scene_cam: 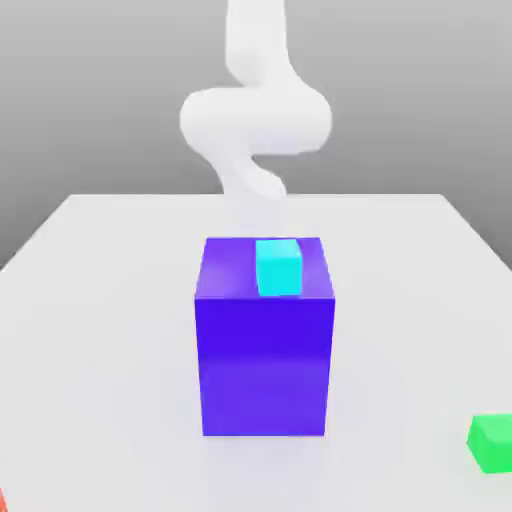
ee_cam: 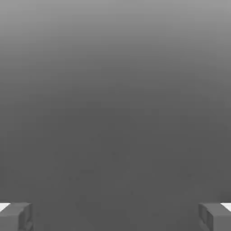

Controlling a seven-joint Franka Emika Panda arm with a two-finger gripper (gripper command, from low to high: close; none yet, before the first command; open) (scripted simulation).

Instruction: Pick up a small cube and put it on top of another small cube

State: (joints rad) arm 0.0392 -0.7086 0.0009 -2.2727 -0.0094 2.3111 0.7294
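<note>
The gripper [ee_cam: 115, 217] hangs spread wide and empty, with no magenta cube anywhere I can find, so it may take the wrong cube — the cyan cube [scene_cam: 278, 267] atop the blue block [scene_cam: 264, 340], or the green cube [scene_cam: 491, 442] on the table [scene_cam: 110, 300].

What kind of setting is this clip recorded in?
A simulated tabletop test scene, not a real room: a plain white table against a featureless grey backdrop, flat-coloured blocks such as the blue-violet block with a cyan cube on top, and a smooth white robot arm behind.
</note>
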